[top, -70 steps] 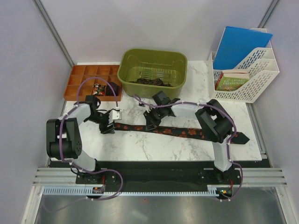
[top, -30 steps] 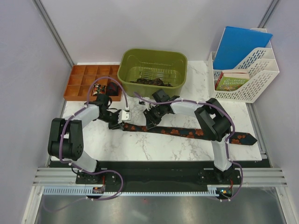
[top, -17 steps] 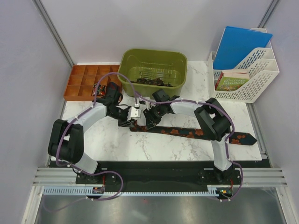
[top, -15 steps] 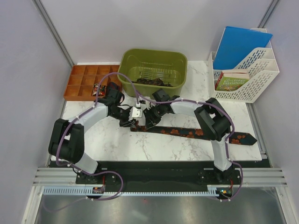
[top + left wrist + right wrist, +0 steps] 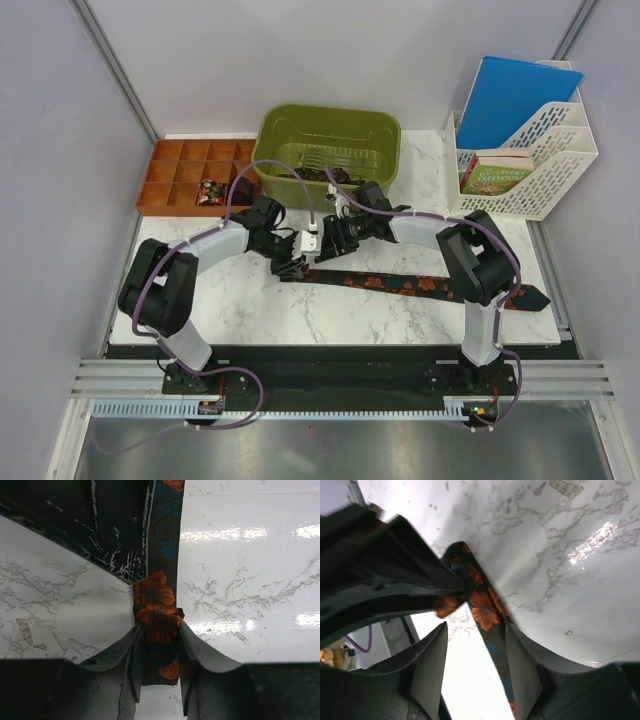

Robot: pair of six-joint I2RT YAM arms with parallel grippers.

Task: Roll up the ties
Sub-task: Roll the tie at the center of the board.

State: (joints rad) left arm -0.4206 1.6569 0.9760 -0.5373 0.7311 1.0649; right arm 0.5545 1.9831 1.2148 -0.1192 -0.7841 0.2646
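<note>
A dark tie (image 5: 400, 282) with orange flowers lies flat across the marble table, its wide end at the right. My left gripper (image 5: 293, 265) is shut on the tie's narrow left end, which is folded over on itself. In the left wrist view the fold sits between the jaws (image 5: 157, 650) and the tie (image 5: 167, 540) runs away from them. My right gripper (image 5: 322, 243) is open just right of the left one. In the right wrist view it (image 5: 475, 665) straddles the tie (image 5: 482, 607), which lies close to the right finger. The left gripper's fingers (image 5: 395, 590) fill the upper left there.
A green bin (image 5: 270, 130) holding dark ties stands behind the grippers. An orange compartment tray (image 5: 170, 175) with small items is at the back left. A white file rack (image 5: 560, 165) with a book and a blue folder is at the back right.
My left gripper has moved right with the tie's narrow end, up against the right gripper. The whole tie has shifted right. The right gripper has risen slightly.
</note>
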